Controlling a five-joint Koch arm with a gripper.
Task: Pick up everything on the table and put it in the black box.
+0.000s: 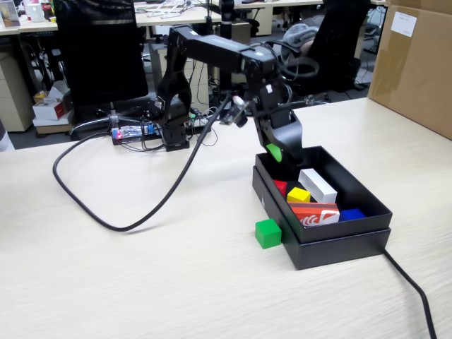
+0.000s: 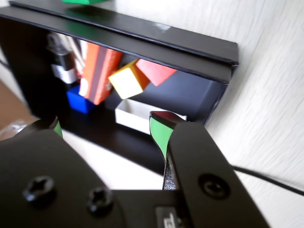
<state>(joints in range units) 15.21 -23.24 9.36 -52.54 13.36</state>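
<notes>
The green cube sits on the beige table, touching the front left corner of the black box. The yellow cube and red cube lie inside the box. My gripper hangs over the box's back left corner, open and empty. In the wrist view my gripper stands wide open, with green pads on its fingers. Beyond it are the yellow cube and red cube in the box. The green cube just shows at the top edge.
In the box also lie a long white block, an orange-red packet and a blue cube. A brown carton stands at the right. A black cable loops over the table, and another runs off front right.
</notes>
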